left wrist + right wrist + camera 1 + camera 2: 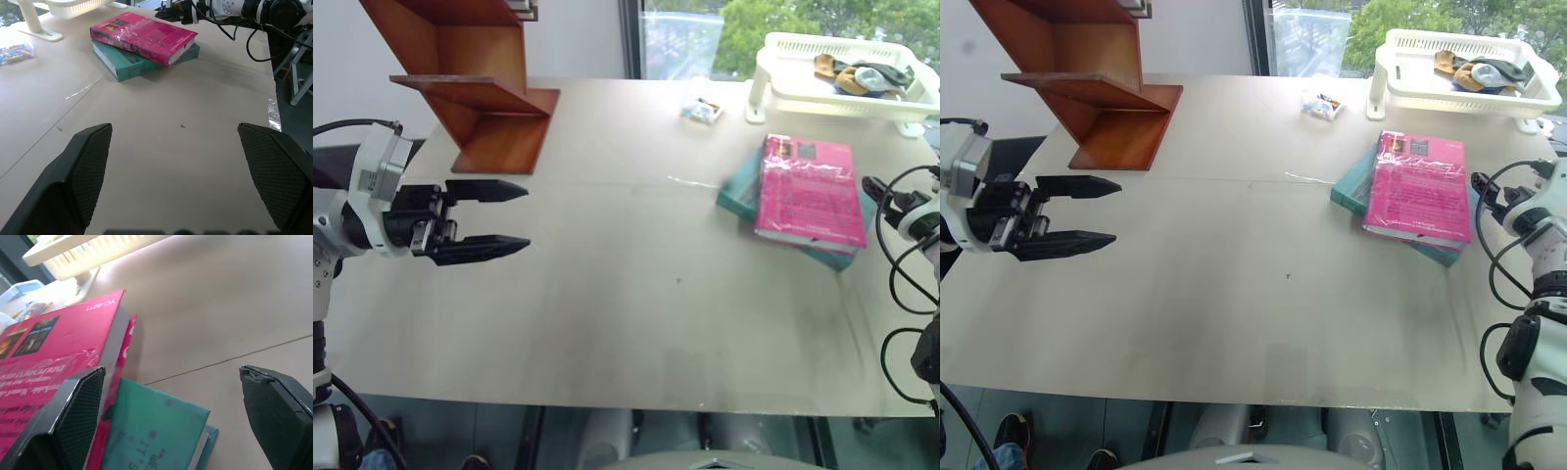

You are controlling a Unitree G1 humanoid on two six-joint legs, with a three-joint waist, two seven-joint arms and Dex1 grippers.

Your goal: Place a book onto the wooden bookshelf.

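Beige tabletop stretches out below a window with green trees behind it. From the head camera, the wooden bookshelf stands at the far left corner, its reddish boards zigzagging upward. Just in front of it the left gripper hangs above the table, pointing toward the right, its two black fingers spread wide with nothing between them. Over on the right side, the book, glossy magenta-pink, lies flat on top of a teal-green book, well apart from the shelf. Beyond them sits a white basket rack with a few small items inside, and a small clear packet lies near its foot. The right arm reaches in at the table's right edge, just beside the stacked books.

From the left wrist, the open fingers frame bare table, with the two books and the other arm far across.

From the right wrist, the right gripper is spread wide and empty, one finger in front of the pink cover, the teal book's corner showing between the two.
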